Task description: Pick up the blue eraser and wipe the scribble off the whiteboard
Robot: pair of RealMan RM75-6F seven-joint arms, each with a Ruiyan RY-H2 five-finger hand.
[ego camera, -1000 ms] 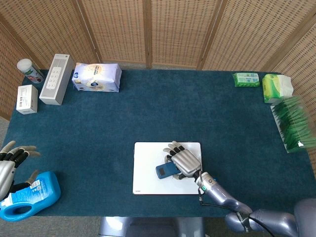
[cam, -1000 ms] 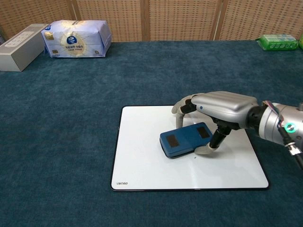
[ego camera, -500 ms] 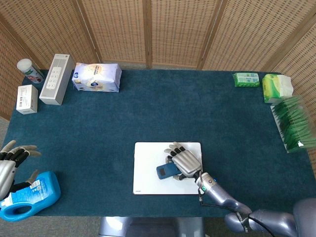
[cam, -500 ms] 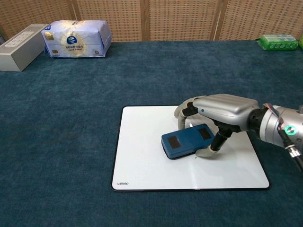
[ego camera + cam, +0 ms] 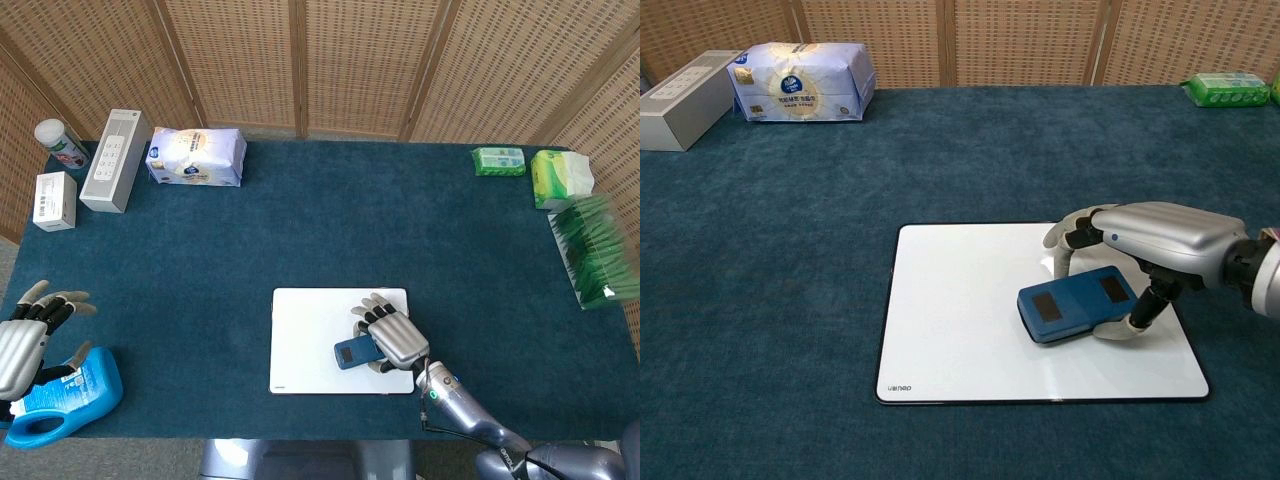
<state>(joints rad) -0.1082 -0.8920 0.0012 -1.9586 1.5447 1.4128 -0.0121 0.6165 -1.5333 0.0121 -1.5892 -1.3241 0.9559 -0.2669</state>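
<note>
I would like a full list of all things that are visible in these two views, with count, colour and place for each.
whiteboard: 1, white, near middle of table
blue eraser: 1, blue, on the whiteboard's right part, held
table: 1, dark blue cloth
tissue pack: 1, white and blue, far left
grey box: 1, far left, beside the tissue pack
small white box: 1, left edge
white bottle: 1, far left corner
blue detergent bottle: 1, near left corner
green packs: 2, far right
green bag: 1, right edge
wicker screen: brown, behind table
left hand: open, by the detergent bottle
right hand: holds the eraser
</note>
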